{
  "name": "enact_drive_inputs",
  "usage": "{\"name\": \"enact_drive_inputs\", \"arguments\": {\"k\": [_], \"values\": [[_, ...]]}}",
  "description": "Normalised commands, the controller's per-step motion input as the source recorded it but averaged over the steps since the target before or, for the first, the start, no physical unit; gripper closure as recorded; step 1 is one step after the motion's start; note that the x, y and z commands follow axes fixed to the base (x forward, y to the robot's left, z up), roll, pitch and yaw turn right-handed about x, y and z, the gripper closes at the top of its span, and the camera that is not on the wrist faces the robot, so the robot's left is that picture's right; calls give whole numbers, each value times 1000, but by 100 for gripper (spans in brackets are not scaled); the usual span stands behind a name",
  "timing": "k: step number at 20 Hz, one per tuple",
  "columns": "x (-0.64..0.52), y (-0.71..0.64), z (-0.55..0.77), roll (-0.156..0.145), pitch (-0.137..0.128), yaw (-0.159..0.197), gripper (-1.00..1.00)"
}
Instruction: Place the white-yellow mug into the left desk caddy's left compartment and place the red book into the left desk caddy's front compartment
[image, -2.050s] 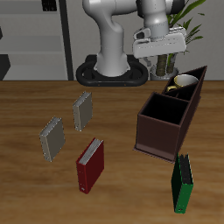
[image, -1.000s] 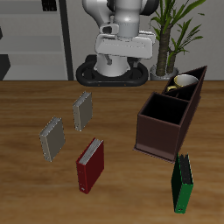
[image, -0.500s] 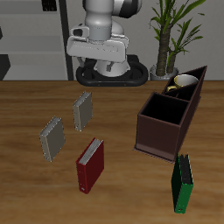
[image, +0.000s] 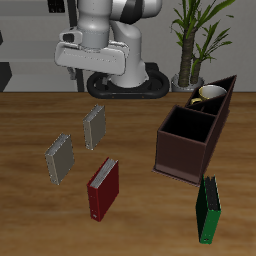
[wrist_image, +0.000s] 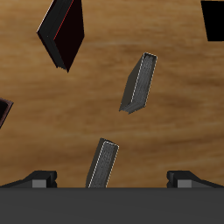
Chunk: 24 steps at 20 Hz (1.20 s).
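Swinging away from the caddy (image: 193, 138), where the mug (image: 208, 95) already sits, the gripper (image: 92, 62) hangs spread and empty, high above two grey books (image: 94, 126), red book (image: 103, 189) untouched.

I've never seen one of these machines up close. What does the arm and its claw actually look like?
The arm is made of thick, rounded white segments with darker grey joints, rising from a black base plate. The gripper is a boxy pale grey block. In the wrist view its two fingers show as small dark tips. No cables or markings are visible.
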Motion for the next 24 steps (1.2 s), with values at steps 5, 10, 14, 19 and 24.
{"name": "enact_drive_inputs", "arguments": {"k": [5, 10, 14, 19, 24], "values": [[319, -85, 24, 20, -1, 20, -100], [340, -19, 60, -20, -28, 13, -100], [262, -35, -26, -18, 8, 4, -100], [240, 5, 13, 1, -10, -32, -100], [183, -9, -146, 20, 0, 13, -100]]}}
